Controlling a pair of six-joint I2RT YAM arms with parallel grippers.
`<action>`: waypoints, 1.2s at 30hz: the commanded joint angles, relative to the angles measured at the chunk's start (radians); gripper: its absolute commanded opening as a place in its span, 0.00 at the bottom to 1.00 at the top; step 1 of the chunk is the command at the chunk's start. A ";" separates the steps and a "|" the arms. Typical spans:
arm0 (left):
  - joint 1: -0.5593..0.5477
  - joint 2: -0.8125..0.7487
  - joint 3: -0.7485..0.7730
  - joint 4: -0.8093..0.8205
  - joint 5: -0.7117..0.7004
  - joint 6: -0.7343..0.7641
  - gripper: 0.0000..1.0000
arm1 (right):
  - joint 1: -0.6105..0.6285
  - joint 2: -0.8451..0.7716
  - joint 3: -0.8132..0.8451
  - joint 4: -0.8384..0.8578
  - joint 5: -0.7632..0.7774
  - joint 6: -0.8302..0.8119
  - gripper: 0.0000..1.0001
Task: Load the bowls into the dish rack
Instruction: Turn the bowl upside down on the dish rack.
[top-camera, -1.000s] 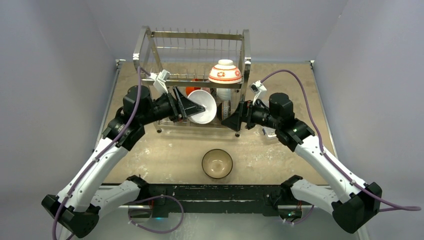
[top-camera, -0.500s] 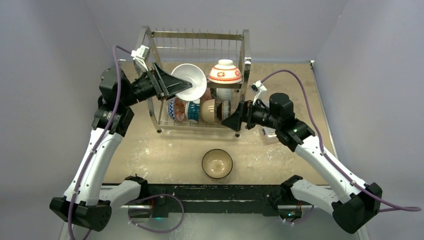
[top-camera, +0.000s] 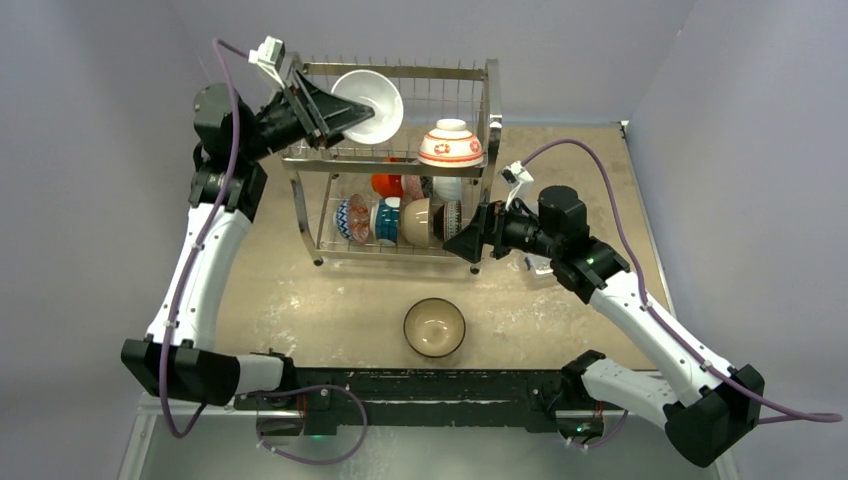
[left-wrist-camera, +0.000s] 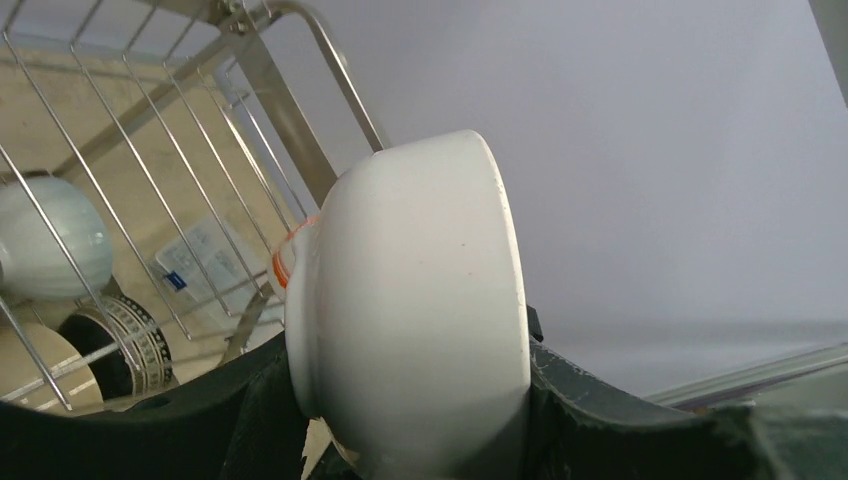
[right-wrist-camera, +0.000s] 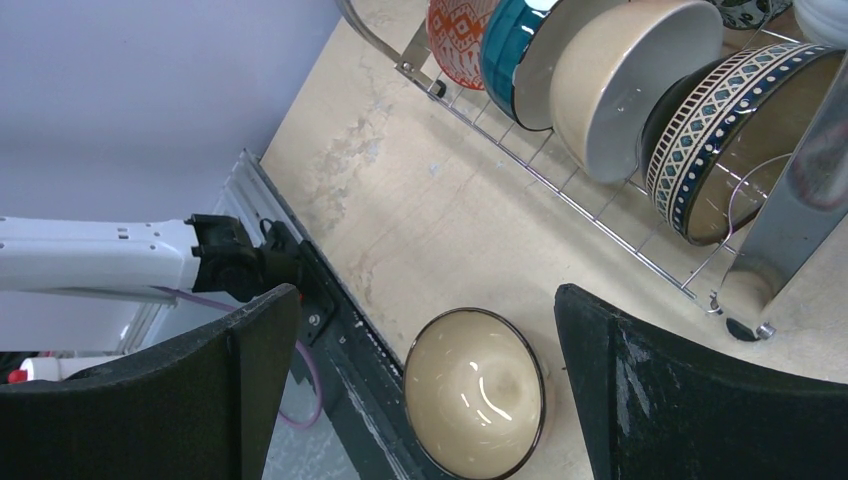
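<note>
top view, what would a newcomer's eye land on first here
The white bowl, held on edge by the left fingers at the top left of the dish rack. Then the row of bowls standing on edge in its lower tier, with a red-and-white bowl upside down above. A tan bowl sits alone on the table in front.

Plain white bowl (top-camera: 368, 100), red-and-white patterned bowl (top-camera: 449, 146), a teal bowl (right-wrist-camera: 503, 50), tan bowl (top-camera: 434, 327) with a dark rim, shiny steel dish rack (top-camera: 420, 71).
</note>
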 joint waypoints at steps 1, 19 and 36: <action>0.007 0.078 0.187 -0.047 -0.036 0.123 0.00 | 0.001 0.010 0.036 0.003 0.013 -0.020 0.99; -0.011 0.295 0.524 -0.523 -0.415 0.682 0.00 | 0.001 0.037 0.035 -0.005 0.013 -0.039 0.99; -0.315 0.246 0.540 -0.581 -0.864 1.239 0.00 | 0.001 0.053 0.015 0.007 0.003 -0.048 0.99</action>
